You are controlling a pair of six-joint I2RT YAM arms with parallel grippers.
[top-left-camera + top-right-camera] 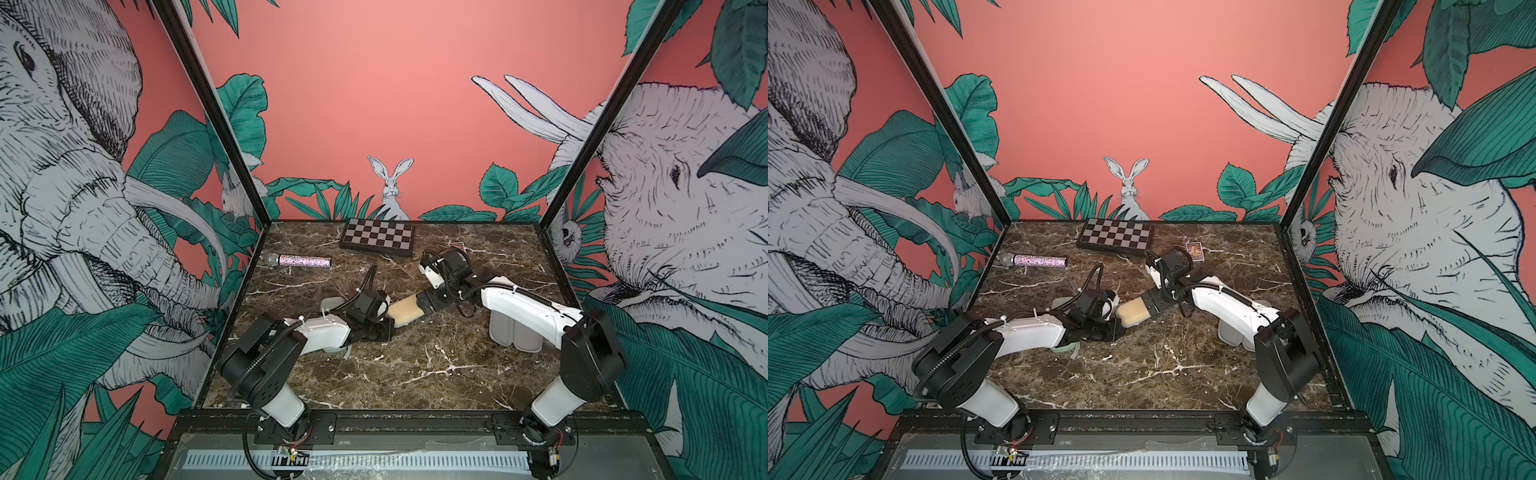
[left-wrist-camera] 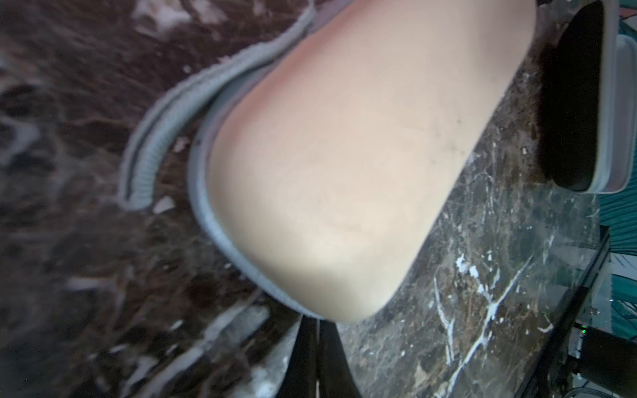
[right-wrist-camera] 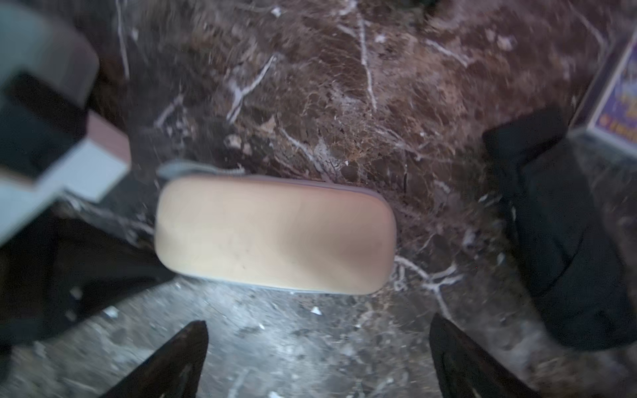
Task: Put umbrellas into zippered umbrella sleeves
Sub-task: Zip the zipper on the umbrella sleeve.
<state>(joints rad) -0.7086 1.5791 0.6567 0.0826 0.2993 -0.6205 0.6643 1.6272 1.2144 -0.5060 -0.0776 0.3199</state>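
The cream sleeve (image 1: 405,313) lies closed at mid-table, also seen as the cream sleeve (image 3: 275,234); a loose grey zip tape (image 2: 155,138) curls off one end. Its contents are hidden. My left gripper (image 2: 317,361) is shut, tips against the sleeve's grey zip edge; in a top view the left gripper (image 1: 390,327) sits at the sleeve's near-left end. My right gripper (image 3: 317,361) hangs open above the table just short of the sleeve, nothing between its fingers. The black sleeve (image 1: 515,332) lies open, grey lining up, under my right forearm. A black fabric umbrella (image 3: 558,241) lies beside the cream sleeve.
A pale mint-green piece (image 1: 1065,348) pokes out from under my left forearm, mostly hidden. A checkered board box (image 1: 377,237) and a glittery microphone (image 1: 299,261) lie at the back. A small card box (image 1: 1196,251) sits behind my right wrist. Printed walls close in three sides.
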